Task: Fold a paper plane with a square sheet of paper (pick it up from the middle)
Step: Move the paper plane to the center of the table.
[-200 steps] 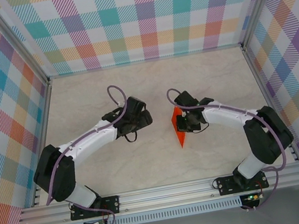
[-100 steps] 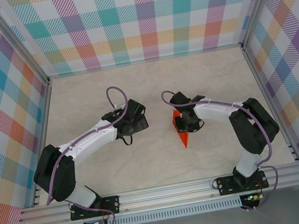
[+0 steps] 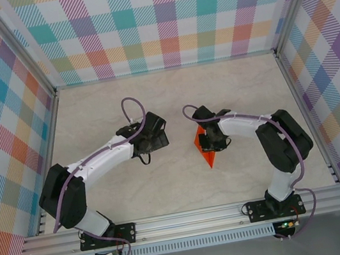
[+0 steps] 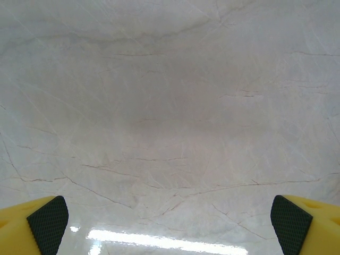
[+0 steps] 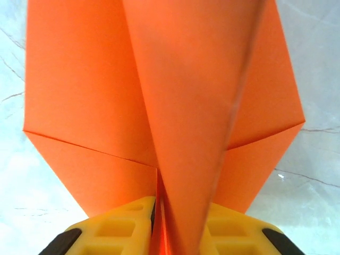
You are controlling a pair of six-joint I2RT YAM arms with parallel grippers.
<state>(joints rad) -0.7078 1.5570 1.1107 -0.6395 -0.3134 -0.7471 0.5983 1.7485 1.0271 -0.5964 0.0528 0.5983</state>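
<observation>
Pinching the centre ridge of the paper plane (image 5: pixel 186 106), the right tool (image 5: pixel 178 207) has its yellow fingers pressed close on either side of the fold. Over the last second the right arm tucked inward and the plane came slightly lower, nose toward the bases. Left tool (image 4: pixel 170 218) finished spreading wide over bare counter (image 4: pixel 170 106), well apart. Folding looks done; setting down probably remains.

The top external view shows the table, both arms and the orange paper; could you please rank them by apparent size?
1. table
2. left arm and right arm: too alike to rank
3. orange paper: smallest
</observation>
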